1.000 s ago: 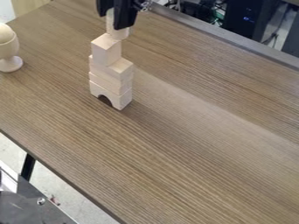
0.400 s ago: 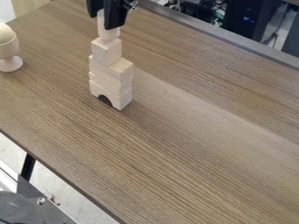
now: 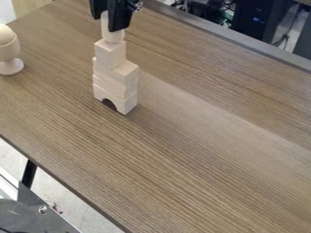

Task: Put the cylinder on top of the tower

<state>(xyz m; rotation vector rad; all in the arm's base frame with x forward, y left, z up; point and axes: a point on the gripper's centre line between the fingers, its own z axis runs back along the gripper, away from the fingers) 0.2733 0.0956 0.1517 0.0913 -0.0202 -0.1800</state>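
At the top edge of the view, pointing downward above the upper left part of the tabletop (image 3: 182, 123): the black pincer (image 3: 108, 23), closed upon the cylinder (image 3: 112, 34), with one finger at each side of it. Directly below, the tower (image 3: 115, 75), with the lower end of the cylinder at its top face, apparently in contact; from this angle, cannot tell with full certainty.

Near the left corner of the tabletop, well apart from the tower, a pale wooden cup (image 3: 8, 51) on a short stem and a round foot. Inside this cup, a rounded piece (image 3: 5, 34) of the same pale colour, rising like a dome above the rim.

About the cylinder: made of pale, plain wood, rather slim, smooth on the side and standing upright, with the upper part partly hidden by the pincer. In the tower, also pale wood: at the bottom, an arch block (image 3: 129, 103) with a dark half-round opening; above it, flatter blocks, wider than the cylinder; at the top, a narrower block (image 3: 111, 55).

Under the lower left edge of the tabletop, a black leg (image 3: 29, 173). Beyond the upper right edge, dark equipment (image 3: 252, 20) and some cables (image 3: 213, 9).
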